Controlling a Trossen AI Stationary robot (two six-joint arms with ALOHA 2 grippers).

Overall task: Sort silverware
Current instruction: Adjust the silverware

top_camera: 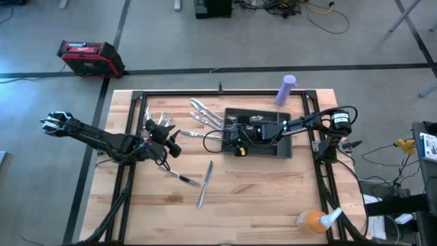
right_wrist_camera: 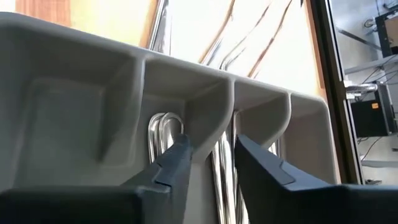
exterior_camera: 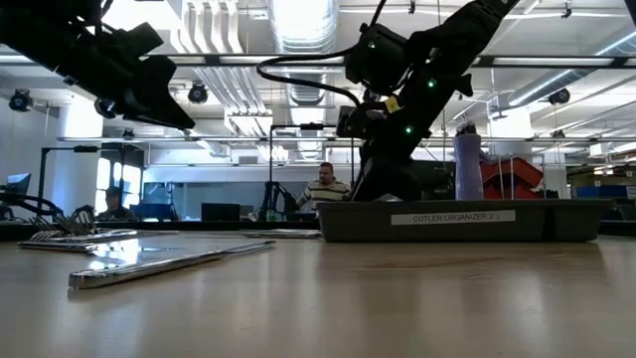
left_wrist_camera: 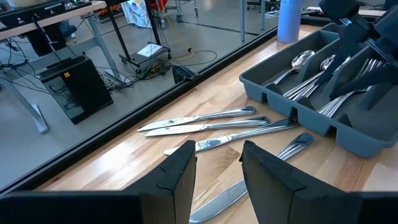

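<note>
Loose silverware lies on the wooden table: forks (top_camera: pixel 157 121) at the far left, knives (top_camera: pixel 203 111) left of the tray, and two more pieces (top_camera: pixel 205 183) nearer the front. The dark grey tray (top_camera: pixel 283 147) holds spoons and forks (left_wrist_camera: pixel 323 78). My left gripper (top_camera: pixel 172 143) hovers open above the table, left of the tray, with knives (left_wrist_camera: pixel 211 127) ahead of its fingers. My right gripper (top_camera: pixel 237 143) is open and reaches down into the tray's left part. Its fingers stand on either side of a divider wall (right_wrist_camera: pixel 214 106), with handle ends (right_wrist_camera: pixel 163 127) beyond. My right gripper comes into the tray from above, slanting from the table's right. Whether its fingers (right_wrist_camera: pixel 177 158) touch the silverware or the divider, I cannot tell.
A purple bottle (top_camera: pixel 285 90) stands at the table's far edge behind the tray. An orange spray bottle (top_camera: pixel 315 219) lies at the near right corner. A dark frame (top_camera: pixel 136 102) runs along the table's edges. Bare wood lies in front of the tray.
</note>
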